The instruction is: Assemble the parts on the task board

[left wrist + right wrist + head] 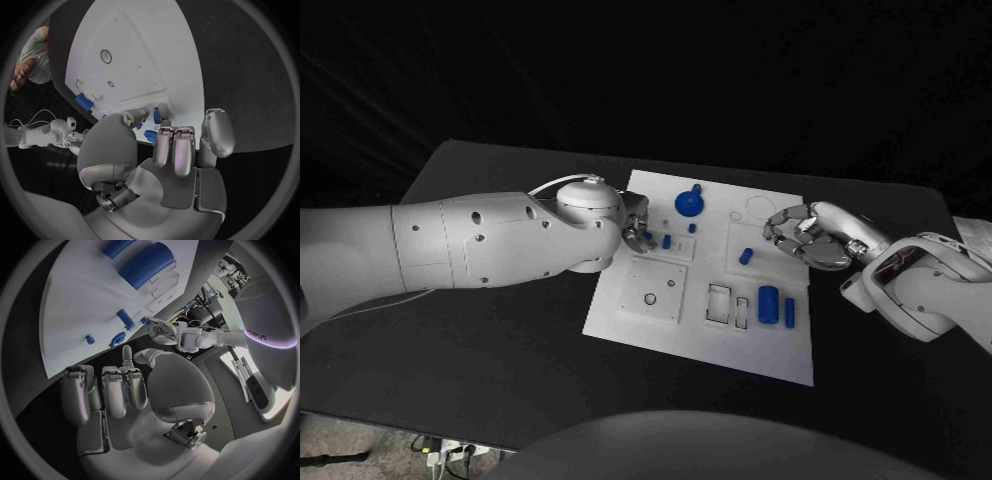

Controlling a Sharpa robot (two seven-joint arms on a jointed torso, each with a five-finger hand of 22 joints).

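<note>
Board (718,340): white plate, centre of the head view on the black table (516,350), tilted so that its far edge runs from upper centre toward the right.

Parts, as we see them in the head view: a round blue knob (689,203) near the board's top edge; a tiny blue peg (692,228) just below it; a small blue piece (666,241) left of centre, close to the left hand's fingertips; a short blue cylinder (746,256) at mid-board; a large blue cylinder (767,302) and a slim blue bar (790,313) side by side in the lower right part of the board.

Left hand (633,228): at the board's left edge, upper part, fingers over the white surface. In the left wrist view we see the fingers (177,152) curled down toward a blue part (150,136); whether they grip it we cannot tell.

Right hand (808,235): over the board's right edge, middle right of the head view. In the right wrist view its fingers (115,392) are curled inward beside the palm, nothing between them.
</note>
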